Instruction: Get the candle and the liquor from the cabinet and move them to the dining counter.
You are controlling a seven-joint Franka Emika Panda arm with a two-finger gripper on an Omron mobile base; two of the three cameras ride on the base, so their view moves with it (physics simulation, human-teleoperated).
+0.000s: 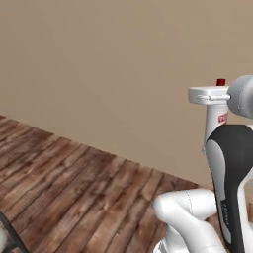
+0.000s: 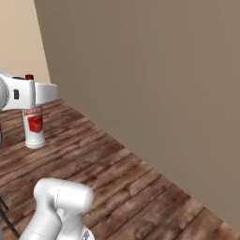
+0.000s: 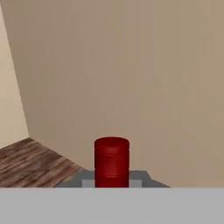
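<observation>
Liquor [image 2: 34, 129] gripped by pincer [image 2: 30, 96], upright.
White bottle, red label, red cap [image 3: 111, 162]; wood floor [image 1: 74, 183] at 6 o'clock.

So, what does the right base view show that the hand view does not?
The right base view alone shows the liquor whole: its white body, its red label and its round bottom hanging above the wooden floor, carried at the neck by the shut pincer. It also shows the arm's white joint low at the left. The hand view alone shows the red cap large and from close, rising at the bottom middle. Both show the beige walls, their corner, the plank floor and the red cap.
</observation>
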